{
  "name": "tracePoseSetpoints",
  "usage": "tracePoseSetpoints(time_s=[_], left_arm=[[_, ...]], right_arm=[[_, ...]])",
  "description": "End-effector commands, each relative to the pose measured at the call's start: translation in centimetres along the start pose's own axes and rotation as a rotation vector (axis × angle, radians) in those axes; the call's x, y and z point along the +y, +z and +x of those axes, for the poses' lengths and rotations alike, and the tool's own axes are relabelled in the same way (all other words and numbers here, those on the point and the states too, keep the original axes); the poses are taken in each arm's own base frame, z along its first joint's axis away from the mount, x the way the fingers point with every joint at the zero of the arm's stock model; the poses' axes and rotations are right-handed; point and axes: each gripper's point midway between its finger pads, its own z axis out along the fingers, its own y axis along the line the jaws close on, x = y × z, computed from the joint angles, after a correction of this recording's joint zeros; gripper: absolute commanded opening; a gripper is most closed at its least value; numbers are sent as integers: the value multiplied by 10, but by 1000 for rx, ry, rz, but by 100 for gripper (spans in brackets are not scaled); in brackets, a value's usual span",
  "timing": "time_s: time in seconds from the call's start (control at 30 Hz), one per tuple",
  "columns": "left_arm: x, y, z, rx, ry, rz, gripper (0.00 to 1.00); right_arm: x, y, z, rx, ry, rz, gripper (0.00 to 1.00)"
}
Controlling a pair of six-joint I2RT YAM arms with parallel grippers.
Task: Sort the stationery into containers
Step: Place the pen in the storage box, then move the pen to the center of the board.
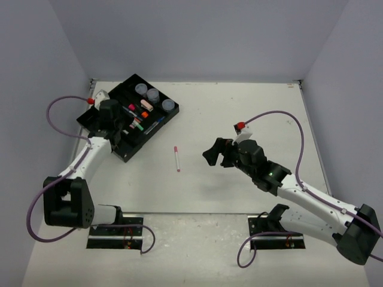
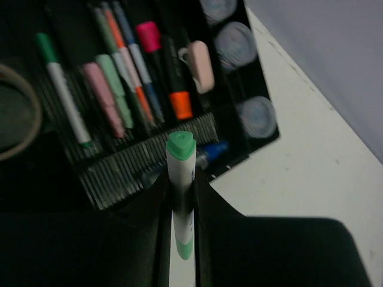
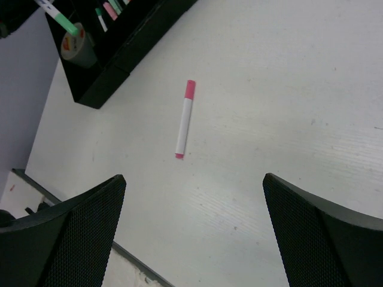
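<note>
Most stationery (image 2: pixel 103 95) fills the black tray (image 1: pixel 128 156); left pincer (image 2: pixel 181 179) grips a green marker (image 2: pixel 180 156) above it, right pincer (image 3: pixel 190 179) stands open to the right of the one pink pen (image 3: pixel 184 119) left.

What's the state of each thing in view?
left gripper: shut on green marker, over the tray.
green marker: held, not yet in the tray.
right gripper: open, empty, above the table.
pink pen: lying flat on the table, outside the tray.
tray: on the table, holding pens and markers.
jars: three, in a row in the tray.
tape ring: in the tray.
</note>
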Motion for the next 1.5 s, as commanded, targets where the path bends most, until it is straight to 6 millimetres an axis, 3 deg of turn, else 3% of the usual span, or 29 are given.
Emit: tracePoseSetpoints(time_s=[0.0, 0.13, 0.3, 0.4, 0.5, 0.77, 1.0, 1.07, 1.2, 1.37, 1.43, 1.47], left_arm=[[65, 21, -42, -113, 26, -341, 0], [95, 47, -59, -122, -22, -457, 0], [108, 63, -62, -146, -38, -491, 0], [116, 73, -54, -118, -39, -510, 0], [111, 82, -48, -112, -54, -443, 0], [122, 90, -33, -76, -79, -444, 0], [121, 88, -27, -59, -78, -409, 28], [117, 85, -29, -60, -77, -396, 49], [99, 72, -44, -81, -82, -345, 72], [53, 30, -79, -153, -102, -195, 82], [28, 0, -98, -204, -104, -103, 84], [11, -23, -109, -237, -101, -32, 87]], right_arm=[[-12, 4, 7, 25, -18, 32, 99], [-14, 6, 12, 47, -25, 31, 99], [-11, 5, 12, 51, -27, 16, 99], [-9, 4, 13, 55, -27, 5, 99], [-7, 6, 14, 63, -28, -8, 99], [-8, 9, 17, 76, -32, -4, 99], [-9, 13, 20, 88, -35, 0, 99], [-8, 13, 20, 89, -34, -1, 99], [-2, 16, 24, 115, -47, -31, 99], [5, 25, 24, 154, -66, -42, 99], [12, 33, 27, 202, -67, -44, 99], [17, 37, 20, 208, -69, -24, 99]])
